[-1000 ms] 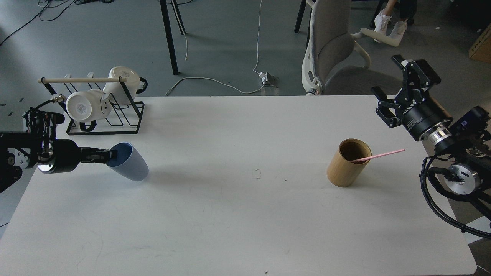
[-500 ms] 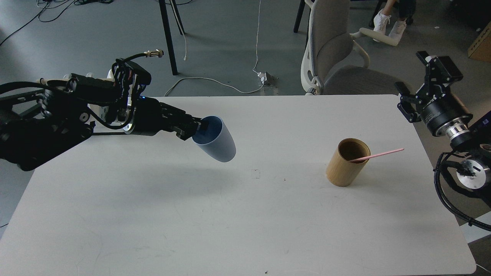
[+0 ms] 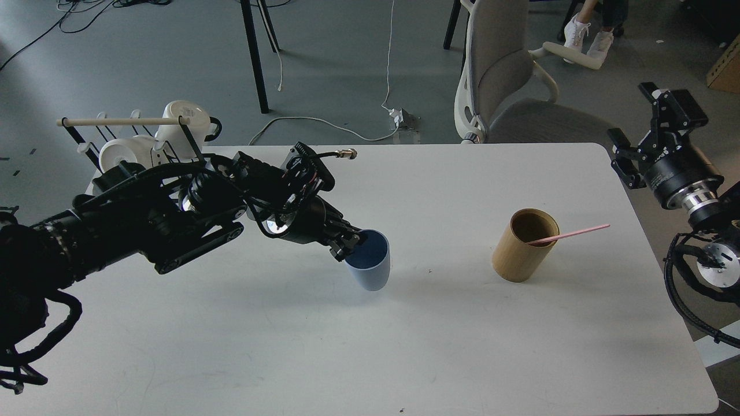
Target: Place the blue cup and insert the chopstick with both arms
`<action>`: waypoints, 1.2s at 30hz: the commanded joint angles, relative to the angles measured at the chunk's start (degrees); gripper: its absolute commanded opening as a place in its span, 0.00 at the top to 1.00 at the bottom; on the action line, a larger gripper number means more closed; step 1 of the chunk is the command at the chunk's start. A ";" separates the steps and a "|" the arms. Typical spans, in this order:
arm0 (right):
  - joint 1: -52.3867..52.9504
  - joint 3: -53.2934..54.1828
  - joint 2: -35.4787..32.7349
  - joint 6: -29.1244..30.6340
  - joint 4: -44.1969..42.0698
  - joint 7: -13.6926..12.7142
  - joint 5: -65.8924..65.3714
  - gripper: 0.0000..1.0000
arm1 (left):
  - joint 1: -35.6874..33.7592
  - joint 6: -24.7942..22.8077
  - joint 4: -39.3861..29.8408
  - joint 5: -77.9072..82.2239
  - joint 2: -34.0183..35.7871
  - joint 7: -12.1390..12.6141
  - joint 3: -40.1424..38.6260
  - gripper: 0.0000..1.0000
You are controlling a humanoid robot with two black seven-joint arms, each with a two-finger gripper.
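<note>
The left gripper [image 3: 351, 245] has its jaws pinched on the back-left rim of the blue cup [image 3: 369, 267], one finger inside the mouth and the other outside the wall. The cup stands nearly upright with its mouth up, close to the middle of the white worktop [image 3: 358, 346]; whether its base touches the surface or hangs just above it cannot be told. The black left arm [image 3: 150, 222] stretches in from the left edge across the back-left part of the worktop, cables looped around its wrist.

To the right of the cup, well apart from it, a tan bamboo cylinder [image 3: 523, 244] stands on the worktop. A pale pink chopstick [image 3: 572, 234] leans out of it, its lower end inside and its upper end pointing to the right, past the cylinder's rim.

The right gripper [image 3: 640, 124] is raised beyond the worktop's right edge, jaws spread wide and holding nothing, well apart from the chopstick. Its arm [image 3: 688, 190] comes in from the right edge.

At the back-left corner a black wire rack [image 3: 188, 138] with a beige wooden rod [image 3: 115, 122] carries white mugs [image 3: 185, 118], partly hidden behind the left arm. Behind the worktop, on the grey floor, stands a pale office chair [image 3: 497, 69].
</note>
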 commanded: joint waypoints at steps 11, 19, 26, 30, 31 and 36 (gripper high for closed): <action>-0.13 -0.09 -0.01 0.09 -0.09 0.00 0.00 0.04 | 0.67 0.08 2.40 1.33 -0.51 0.01 -0.06 0.93; -0.22 -0.09 -0.09 0.17 -0.09 0.00 0.00 0.04 | 0.76 -0.18 1.70 0.72 0.54 0.01 -0.23 0.86; -0.49 0.00 -0.18 0.26 -0.09 0.00 0.00 0.04 | 0.67 -0.35 -2.16 -3.05 3.34 0.01 -0.32 0.70; 0.04 -0.09 -1.85 0.17 0.35 0.00 -0.35 0.04 | 0.58 -0.44 -6.12 -10.16 7.39 0.01 -1.02 0.44; 0.21 0.09 -2.37 0.00 0.52 0.00 -0.78 0.04 | 0.58 -0.44 -6.74 -13.14 8.44 0.01 -1.20 0.37; 2.06 0.27 -9.22 -4.99 5.08 0.00 -10.16 0.04 | 0.76 -0.44 -7.18 -32.21 13.45 0.01 -2.25 0.11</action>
